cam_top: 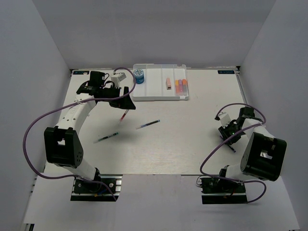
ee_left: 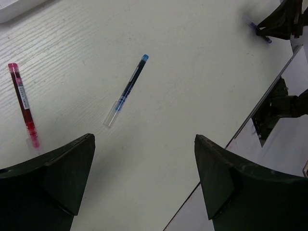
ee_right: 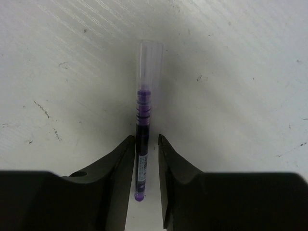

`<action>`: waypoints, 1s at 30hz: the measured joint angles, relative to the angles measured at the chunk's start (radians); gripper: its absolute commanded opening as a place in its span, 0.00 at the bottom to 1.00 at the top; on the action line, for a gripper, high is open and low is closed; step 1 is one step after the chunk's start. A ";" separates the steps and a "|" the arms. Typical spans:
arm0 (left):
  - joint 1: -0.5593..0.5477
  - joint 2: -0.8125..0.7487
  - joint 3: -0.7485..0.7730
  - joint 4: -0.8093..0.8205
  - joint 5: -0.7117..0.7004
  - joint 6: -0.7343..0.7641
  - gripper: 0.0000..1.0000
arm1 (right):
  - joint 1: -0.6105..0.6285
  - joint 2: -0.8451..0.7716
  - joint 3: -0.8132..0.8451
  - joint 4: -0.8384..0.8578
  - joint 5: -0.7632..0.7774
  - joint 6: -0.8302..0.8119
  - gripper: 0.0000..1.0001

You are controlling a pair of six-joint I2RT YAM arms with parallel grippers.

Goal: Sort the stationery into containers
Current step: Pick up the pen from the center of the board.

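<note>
Table (cam_top: 192,144): white, matt, fine wood grain, small dark scuffs. Tray (cam_top: 154,82): white plastic, smooth, faint sheen. Purple pen (ee_right: 142,144): translucent plastic barrel, clear cap, printed label strip. Blue pen (ee_left: 126,90) and red pen (ee_left: 23,103): glossy see-through plastic. Left pincer (ee_left: 143,144) and right pincer (ee_right: 145,140): black plastic, matt, slightly grainy. Cables (cam_top: 29,132): purple, smooth sheath.

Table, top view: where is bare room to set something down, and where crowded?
Bare: the middle between the blue pen and the right gripper; the near strip between the left base and right base. Crowded: around the left gripper, red pen, dark pen.
</note>
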 measured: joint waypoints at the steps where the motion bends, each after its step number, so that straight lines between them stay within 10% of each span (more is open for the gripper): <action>1: 0.000 0.000 0.000 0.001 0.000 -0.001 0.93 | -0.002 0.000 0.000 0.000 -0.003 -0.004 0.29; 8: 0.000 0.000 0.000 0.004 0.000 -0.009 0.93 | -0.002 0.005 0.000 0.009 -0.023 -0.023 0.02; 16: 0.000 0.001 0.000 0.024 0.000 -0.029 0.93 | 0.105 0.016 0.059 -0.047 -0.092 0.051 0.00; 30: 0.001 0.033 -0.002 0.052 -0.014 -0.086 0.92 | 0.466 0.405 0.796 -0.117 -0.255 0.581 0.00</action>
